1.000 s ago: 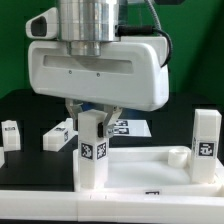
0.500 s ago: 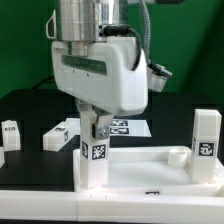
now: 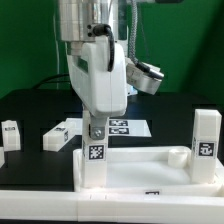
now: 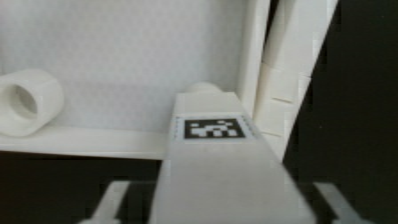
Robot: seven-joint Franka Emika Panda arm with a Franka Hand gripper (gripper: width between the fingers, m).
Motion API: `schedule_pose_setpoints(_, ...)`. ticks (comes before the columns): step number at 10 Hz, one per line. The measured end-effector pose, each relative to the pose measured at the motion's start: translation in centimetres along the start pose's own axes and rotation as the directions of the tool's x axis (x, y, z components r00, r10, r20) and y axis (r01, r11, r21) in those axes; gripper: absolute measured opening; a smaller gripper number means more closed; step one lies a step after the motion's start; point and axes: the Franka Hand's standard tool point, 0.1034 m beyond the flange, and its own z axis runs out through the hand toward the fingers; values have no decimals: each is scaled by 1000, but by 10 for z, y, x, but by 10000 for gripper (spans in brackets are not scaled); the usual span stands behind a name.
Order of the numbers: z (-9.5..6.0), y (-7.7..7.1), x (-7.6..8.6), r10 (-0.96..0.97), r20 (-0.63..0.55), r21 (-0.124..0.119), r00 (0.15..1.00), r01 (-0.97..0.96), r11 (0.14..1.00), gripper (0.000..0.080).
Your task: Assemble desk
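The white tray-like tabletop (image 3: 150, 172) lies at the front of the black table. A white square leg (image 3: 95, 160) with a tag stands upright at its corner on the exterior view's left. My gripper (image 3: 96, 130) comes straight down and is shut on that leg's top. In the wrist view the leg (image 4: 222, 150) runs out from between my fingers (image 4: 118, 200), over the tabletop's inside (image 4: 107, 50). A second leg (image 3: 207, 145) stands upright at the corner on the exterior view's right.
Two loose legs (image 3: 62, 133) (image 3: 10, 134) lie on the black table on the exterior view's left. The marker board (image 3: 128, 127) lies flat behind the held leg. A round socket (image 3: 178, 155) rises inside the tray near the standing leg. A green wall is behind.
My wrist has turned about its upright axis, so the hand's broad side now shows edge-on. The held leg has turned with it and stays at the same corner.
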Motion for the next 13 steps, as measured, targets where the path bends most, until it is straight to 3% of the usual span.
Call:
schedule_pose_setpoints(2, 0, 0, 0, -194, -1, -1, 981, 194, 981, 610)
schedule_pose_setpoints(3, 0, 0, 1, -314, -1, -2, 950, 314, 950, 637)
schedule_pose_setpoints(6, 0, 0, -1, -633, -4, -11, 774, 633, 774, 647)
schedule_pose_setpoints(8, -1, -1, 0, -760, -3, -12, 650, 760, 650, 649)
schedule_pose_setpoints(11, -1, -2, 0, -920, -7, -23, 392, 919, 392, 649)
schedule_pose_setpoints(13, -1, -4, -3, -960, -11, -30, 279, 960, 279, 649)
